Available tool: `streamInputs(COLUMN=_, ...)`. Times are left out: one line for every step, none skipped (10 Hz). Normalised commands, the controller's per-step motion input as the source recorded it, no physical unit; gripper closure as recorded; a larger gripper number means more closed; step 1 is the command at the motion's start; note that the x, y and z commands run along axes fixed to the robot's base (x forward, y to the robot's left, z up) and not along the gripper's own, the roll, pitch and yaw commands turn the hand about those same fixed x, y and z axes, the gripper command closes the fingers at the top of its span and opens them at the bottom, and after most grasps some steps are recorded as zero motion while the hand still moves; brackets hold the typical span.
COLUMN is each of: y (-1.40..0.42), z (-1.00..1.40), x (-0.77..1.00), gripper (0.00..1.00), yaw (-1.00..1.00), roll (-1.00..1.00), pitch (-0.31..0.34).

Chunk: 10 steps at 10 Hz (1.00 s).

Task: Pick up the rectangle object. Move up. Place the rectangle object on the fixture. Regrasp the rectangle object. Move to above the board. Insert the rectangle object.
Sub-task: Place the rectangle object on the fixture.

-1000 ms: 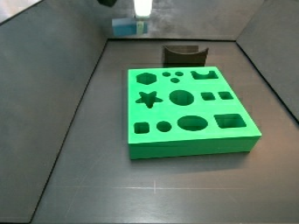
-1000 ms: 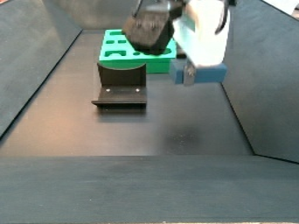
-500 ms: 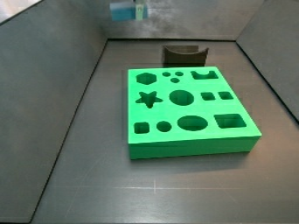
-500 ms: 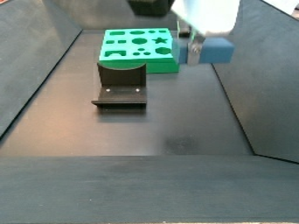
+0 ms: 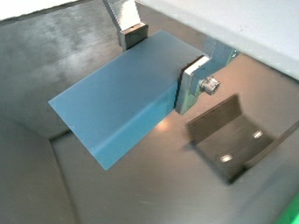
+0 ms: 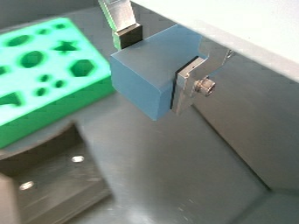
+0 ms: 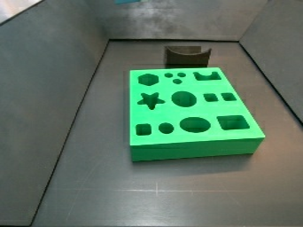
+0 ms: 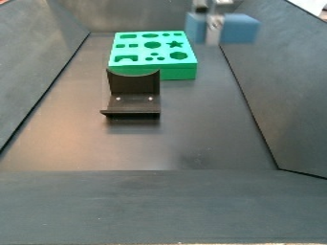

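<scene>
The rectangle object [image 5: 122, 105], a light blue-grey block, hangs high in the air with my gripper [image 5: 163, 59] shut on it, both silver fingers pressed on its sides. Both wrist views show this grip; the block [image 6: 146, 74] fills the gap of the gripper [image 6: 156, 59]. Far below stand the dark fixture [image 5: 233, 136] and the green board [image 6: 47, 79]. In a side view the block [image 8: 236, 27] is near the top edge, above and right of the board [image 8: 153, 53] and fixture [image 8: 132, 91]. Only a sliver of the block [image 7: 128, 3] shows in a side view.
Dark sloping walls [image 7: 71, 80] enclose the floor on both sides. The board [image 7: 190, 111] has many shaped holes. The fixture [image 7: 186, 55] stands just behind it, away from the back wall.
My gripper has risen with the block held in it. It has climbed toward the top edge of both side views and almost left one of them.
</scene>
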Motion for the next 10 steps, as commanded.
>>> streamInputs(y=-0.39, z=0.32, x=1.00, gripper=1.00, yaw=1.00, roll=-0.02, pitch=-0.027)
streamInputs(y=-0.36, z=0.30, x=1.00, gripper=1.00, yaw=1.00, roll=-0.02, pitch=-0.024)
streamInputs(y=-0.31, z=0.26, x=1.00, gripper=1.00, yaw=1.00, roll=-0.03, pitch=-0.017)
streamInputs(y=-0.25, z=0.21, x=1.00, gripper=1.00, yaw=1.00, roll=-0.03, pitch=-0.007)
streamInputs(y=-0.21, z=0.18, x=1.00, gripper=1.00, yaw=1.00, roll=-0.03, pitch=0.000)
streamInputs(y=-0.19, z=0.16, x=1.00, gripper=1.00, yaw=1.00, roll=-0.03, pitch=0.006)
streamInputs(y=-0.15, z=0.13, x=1.00, gripper=1.00, yaw=1.00, roll=-0.03, pitch=0.018)
streamInputs(y=-0.12, z=0.10, x=1.00, gripper=1.00, yaw=1.00, roll=-0.03, pitch=0.030)
streamInputs(y=-0.10, z=0.08, x=1.00, gripper=1.00, yaw=1.00, roll=-0.03, pitch=0.042)
streamInputs(y=-0.08, z=0.06, x=1.00, gripper=1.00, yaw=1.00, roll=-0.04, pitch=0.054)
